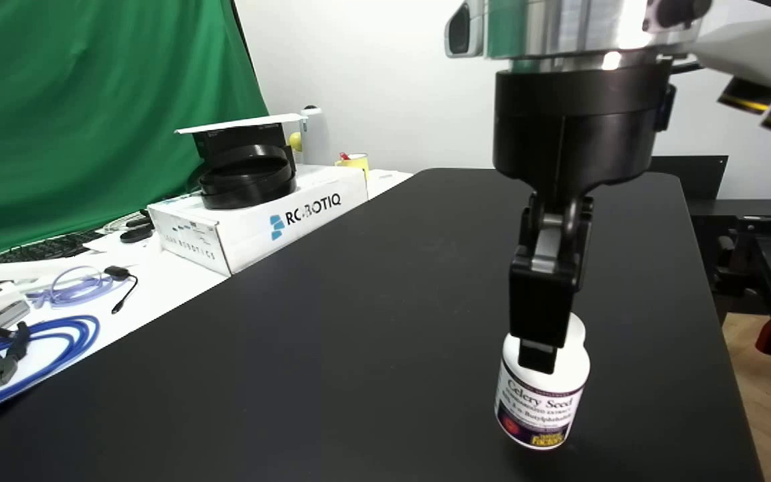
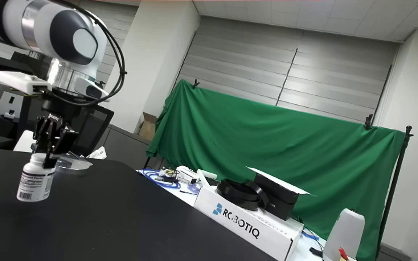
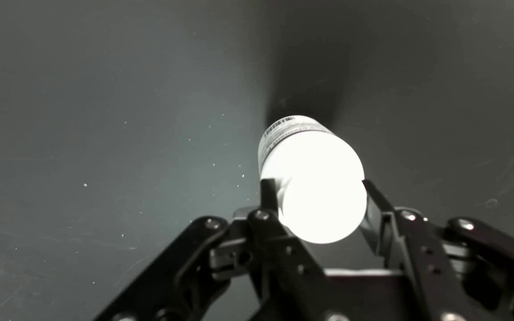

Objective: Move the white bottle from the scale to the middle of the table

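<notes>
The white bottle [image 1: 539, 408] stands upright over the black table [image 1: 359, 335], near the table's near right part in an exterior view. It also shows in an exterior view [image 2: 35, 181] at the left. My gripper [image 1: 541, 348] comes straight down over it. In the wrist view, the gripper [image 3: 319, 191] has its fingers on both sides of the bottle's white cap [image 3: 324, 209] and looks shut on it. One finger hides part of the cap and shoulder in an exterior view. I cannot tell if the base touches the table. No scale is visible.
A white lettered box [image 1: 305, 217] with black rolls [image 1: 248, 177] on it stands beside the table on a white surface. Blue cables [image 1: 64, 348] lie there too. A clear plastic piece [image 2: 73, 163] is behind the bottle in an exterior view.
</notes>
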